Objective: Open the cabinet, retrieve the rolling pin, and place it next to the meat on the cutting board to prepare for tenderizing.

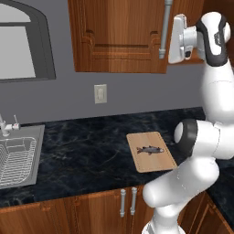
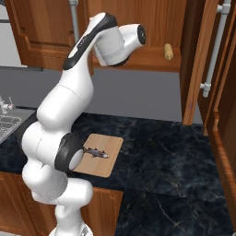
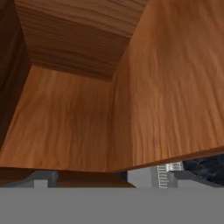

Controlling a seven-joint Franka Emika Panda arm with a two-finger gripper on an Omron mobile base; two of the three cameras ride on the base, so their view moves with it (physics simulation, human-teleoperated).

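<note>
Counter (image 1: pixel 91 141): black marble | arm: raised, hand at cabinet (image 1: pixel 119 41) level | pincer: spread wide, empty; rolling pin (image 2: pixel 168 51) beside it on shelf

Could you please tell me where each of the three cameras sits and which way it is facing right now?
Left base view: behind the arm on its left, looking forward and down at the counter, sink and cabinet; the white arm rises at right.
Right base view: behind on the right, looking over the cutting board, the open cabinet and the rolling pin; the arm rises at left.
Hand view: on the hand, facing the cabinet's bare wooden interior.
Both base views share the cutting board and the meat.
</note>
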